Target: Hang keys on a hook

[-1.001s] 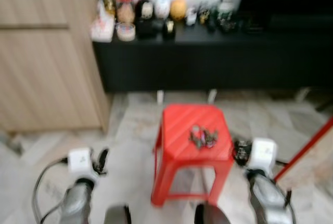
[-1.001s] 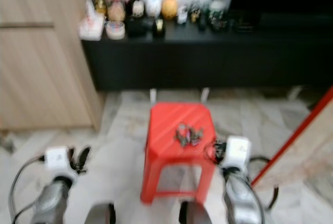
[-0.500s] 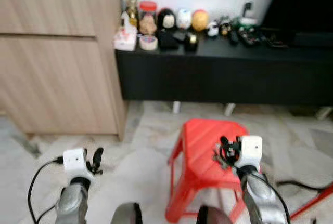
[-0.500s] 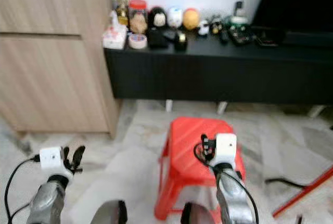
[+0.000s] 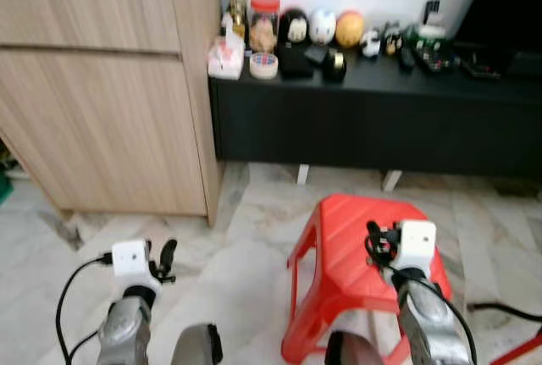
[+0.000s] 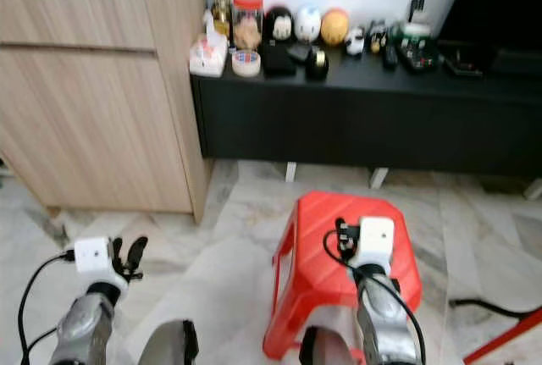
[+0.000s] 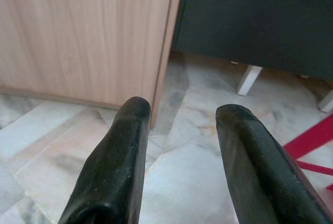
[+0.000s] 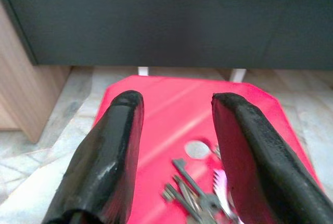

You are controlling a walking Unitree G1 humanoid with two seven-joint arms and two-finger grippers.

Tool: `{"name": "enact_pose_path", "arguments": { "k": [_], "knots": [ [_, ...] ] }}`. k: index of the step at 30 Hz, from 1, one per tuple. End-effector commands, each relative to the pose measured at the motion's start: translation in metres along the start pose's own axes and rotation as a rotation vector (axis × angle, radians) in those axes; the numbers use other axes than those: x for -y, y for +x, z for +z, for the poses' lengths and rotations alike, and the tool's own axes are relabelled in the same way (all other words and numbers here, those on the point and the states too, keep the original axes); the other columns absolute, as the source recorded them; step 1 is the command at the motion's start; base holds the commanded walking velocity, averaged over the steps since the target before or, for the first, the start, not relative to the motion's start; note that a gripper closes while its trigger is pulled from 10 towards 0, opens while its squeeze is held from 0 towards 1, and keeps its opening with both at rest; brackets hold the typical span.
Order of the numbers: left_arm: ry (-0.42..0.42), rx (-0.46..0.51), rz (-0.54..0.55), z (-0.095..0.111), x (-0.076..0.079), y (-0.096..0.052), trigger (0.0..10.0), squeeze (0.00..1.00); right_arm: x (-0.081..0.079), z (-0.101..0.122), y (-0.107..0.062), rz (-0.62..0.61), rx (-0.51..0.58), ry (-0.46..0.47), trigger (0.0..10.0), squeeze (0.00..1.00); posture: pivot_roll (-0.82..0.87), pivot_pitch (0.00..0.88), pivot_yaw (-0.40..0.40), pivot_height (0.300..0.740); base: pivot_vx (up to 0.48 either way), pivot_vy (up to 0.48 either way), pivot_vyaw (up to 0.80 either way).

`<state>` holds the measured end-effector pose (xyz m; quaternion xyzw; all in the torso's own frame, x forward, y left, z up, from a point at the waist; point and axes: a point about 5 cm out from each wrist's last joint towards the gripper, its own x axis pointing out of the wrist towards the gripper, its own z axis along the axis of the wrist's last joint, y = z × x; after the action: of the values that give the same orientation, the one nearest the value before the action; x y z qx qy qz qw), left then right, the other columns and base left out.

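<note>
Pale marble floor tiles spread across the lower half of the head views. A light wooden cabinet fills the upper left, with a drawer line across its front. Beside it, across the upper right, runs a long black low console on short white feet; its top carries a row of small items, among them a red-lidded jar, a roll of tape, an orange ball-like object and several small figurines too blurred to name.

Lower centre-right stands a red plastic stool with a ribbed seat. The right hand hovers just above that seat, its two black fingers spread apart and gripping nothing. In the right wrist view the bunch of keys lies flat on the red seat, near a round hole in the seat, at the bottom centre of the frame between the two fingers and below them.

The left hand hangs at the lower left of the head views, over bare floor near the cabinet's corner, its fingers parted and empty.
</note>
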<state>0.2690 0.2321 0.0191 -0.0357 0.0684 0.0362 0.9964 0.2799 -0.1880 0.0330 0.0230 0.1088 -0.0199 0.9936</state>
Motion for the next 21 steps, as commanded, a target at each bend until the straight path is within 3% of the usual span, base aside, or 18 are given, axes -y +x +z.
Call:
{"name": "enact_pose_path", "arguments": {
  "k": [1, 3, 12, 21],
  "knots": [
    [0.006, -0.026, -0.025, -0.0039, 0.0037, -0.0005, 10.0, 0.00, 0.0073, -0.0013, -0.0008, -0.032, -0.009, 0.007, 10.0, 0.00, 0.06, 0.000, -0.079, 0.571, 0.000, 0.000, 0.00],
    [0.019, -0.026, -0.031, -0.0040, 0.0039, -0.0008, 10.0, 0.00, 0.0070, -0.0016, -0.0008, -0.032, -0.009, 0.008, 10.0, 0.00, 0.06, 0.000, -0.079, 0.571, 0.000, 0.000, 0.00],
    [0.017, -0.027, -0.010, -0.0043, 0.0017, -0.0016, 10.0, 0.00, 0.0055, -0.0043, -0.0018, -0.024, -0.018, 0.006, 10.0, 0.00, 0.06, 0.000, -0.078, 0.571, 0.108, -0.386, 0.00],
    [0.013, -0.032, 0.001, -0.0045, -0.0005, -0.0016, 10.0, 0.00, 0.0050, -0.0058, -0.0020, -0.009, -0.033, 0.003, 10.0, 0.00, 0.06, 0.000, -0.076, 0.571, 0.000, 0.000, 0.00]
  ]
}}
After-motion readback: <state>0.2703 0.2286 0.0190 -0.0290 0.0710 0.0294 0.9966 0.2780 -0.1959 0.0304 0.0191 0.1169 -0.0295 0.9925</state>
